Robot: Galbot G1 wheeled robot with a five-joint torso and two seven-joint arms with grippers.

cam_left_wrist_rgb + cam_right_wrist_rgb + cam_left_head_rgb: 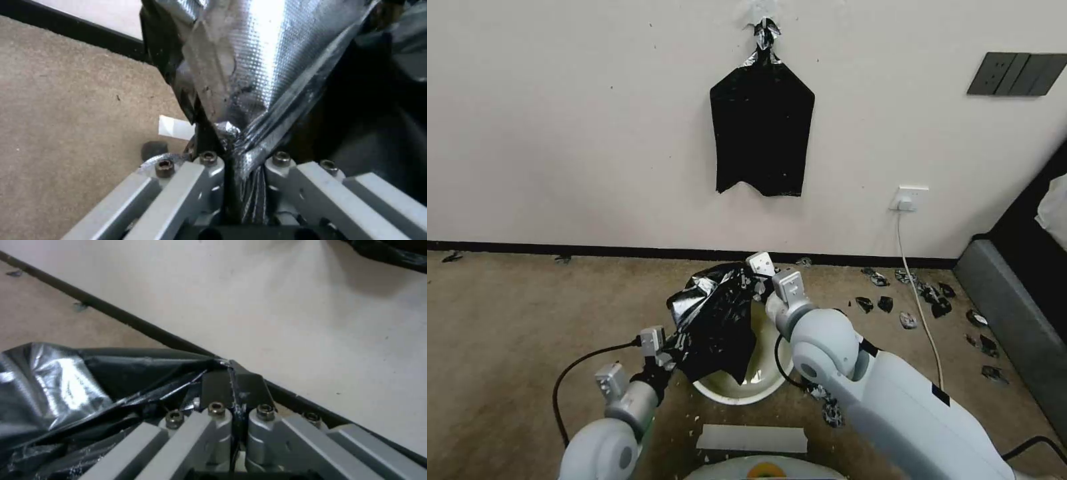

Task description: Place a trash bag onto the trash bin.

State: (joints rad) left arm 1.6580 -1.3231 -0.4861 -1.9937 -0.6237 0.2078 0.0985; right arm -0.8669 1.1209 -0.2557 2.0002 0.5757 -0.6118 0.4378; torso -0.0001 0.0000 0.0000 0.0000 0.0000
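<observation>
Trash bin (760,387): cream-white, on the tan carpet close to the wall, directly ahead of the robot. Only its near rim and part of the inner wall show; the rest is covered.

Trash bag (717,327): glossy black, crumpled, silvery glints. Held up over the bin's mouth, stretched between the two arms, with its lower folds hanging down over the bin's left and far side.

Left pincer (660,353): at the bag's near-left edge, low, beside the bin's left rim. The left wrist view shows its jaws clamped tight on a bunched pleat of bag film (249,100), plastic squeezed into the narrow gap between them.

Right pincer (757,283): at the bag's far-right edge, above the bin's far side, toward the baseboard. In the right wrist view its black fingertips (247,388) are pressed together, a thin edge of bag (66,386) pinched between them.

Surroundings: another flat black bag (762,127) hangs on the wall above. Small black plastic scraps (924,300) are scattered on the carpet to the right, near a white cable (917,293) running from a wall socket (909,198). A white strip (752,439) lies on the floor just before the bin.

No readable writing or brand marks anywhere.
</observation>
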